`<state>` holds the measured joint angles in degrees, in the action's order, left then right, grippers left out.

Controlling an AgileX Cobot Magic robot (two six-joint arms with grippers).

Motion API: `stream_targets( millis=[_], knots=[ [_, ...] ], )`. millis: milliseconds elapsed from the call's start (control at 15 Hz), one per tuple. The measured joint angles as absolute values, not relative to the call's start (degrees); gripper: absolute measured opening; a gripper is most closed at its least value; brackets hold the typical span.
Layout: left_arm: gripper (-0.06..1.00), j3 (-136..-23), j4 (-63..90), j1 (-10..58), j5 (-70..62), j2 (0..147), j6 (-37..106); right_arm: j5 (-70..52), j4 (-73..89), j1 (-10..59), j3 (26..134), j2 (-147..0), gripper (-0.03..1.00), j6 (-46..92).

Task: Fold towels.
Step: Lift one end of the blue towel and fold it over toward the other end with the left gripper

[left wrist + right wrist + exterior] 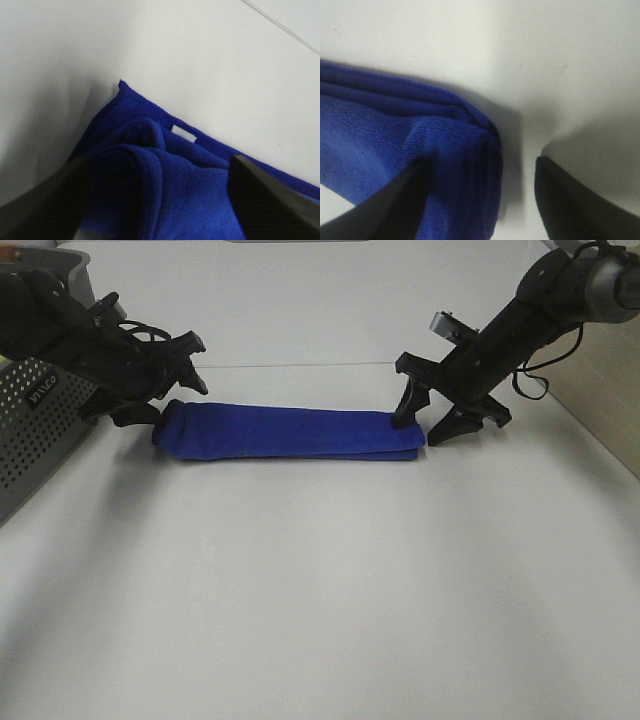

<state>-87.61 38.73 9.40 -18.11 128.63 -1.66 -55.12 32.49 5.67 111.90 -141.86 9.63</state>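
On the white table [320, 610], the royal-blue towel [290, 430] lay folded lengthwise into a long narrow strip, several layers thick, running side to side between the arms. At its left end sat the left gripper [165, 390], and at its right end the right gripper [428, 420]. Both were spread wide and grasped nothing, with the jaws apart and the cloth loose under them.

Progress, as a judgement: the lengthwise folds looked done and the strip's near edge ran fairly straight. What was probably left was the crosswise fold, end over end, into a compact packet. Neither end was pinched, so that step had not begun.

View differences: the exterior high view alone showed the whole strip, both arms and the grey perforated basket [40, 430] near the left arm. It made the strip look tidy.

The left wrist view showed otherwise. That end was bunched, with an upper layer curled into a soft lump. The bottom layer's stitched edge and corner stuck out past it, and a small white tag [183, 133] sat near that edge.

The right wrist view showed a cleaner end, with stacked layers nearly flush. One of the fingers [400, 200] sat over the cloth and the other over bare table just past the end. No tag was visible there. Whether the pads touched the towel could not be told.
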Motion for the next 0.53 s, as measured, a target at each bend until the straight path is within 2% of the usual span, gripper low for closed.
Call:
stream_targets(
  millis=[67,133,533],
  knots=[
    [0.80,-87.6,38.7,9.4,-17.6,128.6,-1.5,-55.7,32.7,5.7,112.0,-141.9,0.63,9.5],
    [0.82,-87.6,38.1,9.4,-17.5,128.3,-0.6,-56.8,32.7,5.6,112.0,-141.8,0.64,9.1],
    [0.83,-87.6,29.5,9.4,-22.5,125.4,5.9,-60.3,27.8,5.6,112.0,-137.7,0.65,8.5]
  ],
)
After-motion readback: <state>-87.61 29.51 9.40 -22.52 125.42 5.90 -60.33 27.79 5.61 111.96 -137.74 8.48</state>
